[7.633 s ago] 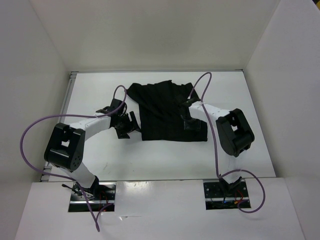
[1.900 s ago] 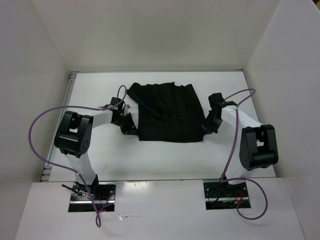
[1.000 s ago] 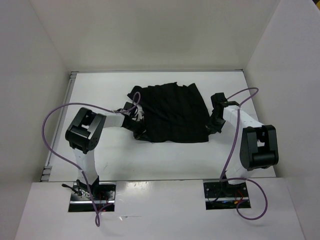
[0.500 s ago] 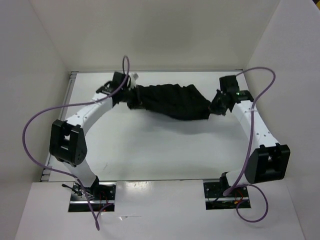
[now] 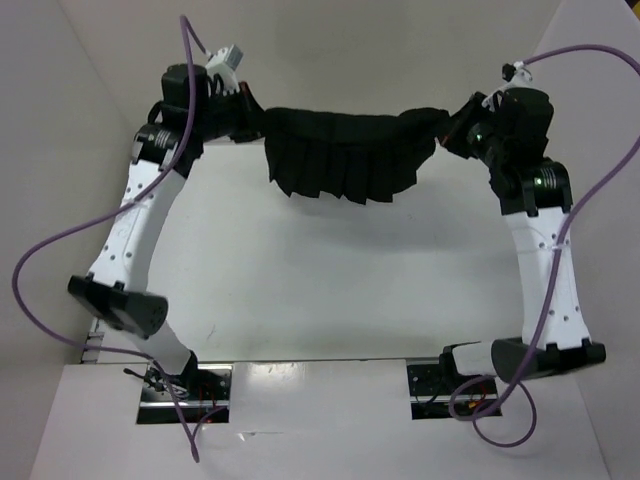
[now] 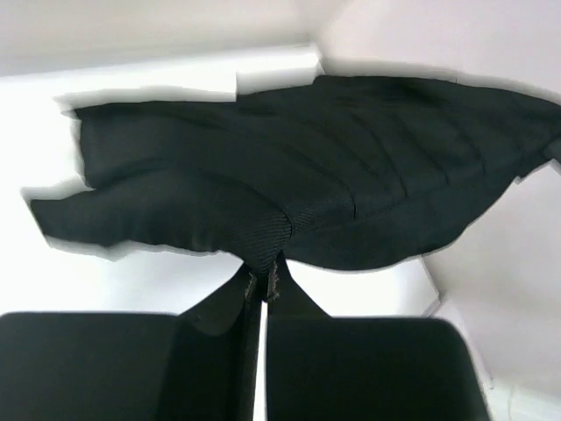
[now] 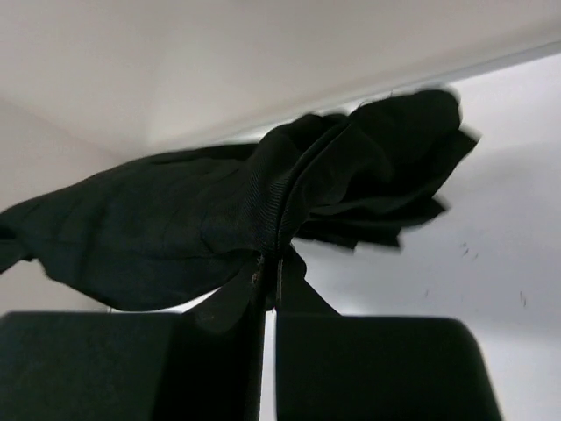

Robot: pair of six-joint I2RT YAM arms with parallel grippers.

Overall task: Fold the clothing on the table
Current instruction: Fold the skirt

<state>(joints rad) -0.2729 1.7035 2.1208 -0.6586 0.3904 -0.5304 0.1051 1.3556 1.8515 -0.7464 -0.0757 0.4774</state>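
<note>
The black ribbed clothing (image 5: 345, 150) hangs in the air above the far part of the white table (image 5: 330, 280), stretched between both arms. My left gripper (image 5: 255, 120) is shut on its left corner; in the left wrist view the fabric (image 6: 289, 175) is pinched at the gripper (image 6: 263, 279). On the right corner my right gripper (image 5: 455, 125) is shut; the right wrist view shows cloth (image 7: 219, 210) clamped in that gripper (image 7: 267, 267). The garment's lower edge sags in pleats.
White walls (image 5: 350, 50) close the table in on the left, back and right. Purple cables (image 5: 60, 240) loop off both arms. The two arm bases (image 5: 185, 385) sit at the near edge.
Both arms have lifted the clothing off the table and carried it up toward the back wall. It now hangs stretched between the two grippers instead of lying flat.
</note>
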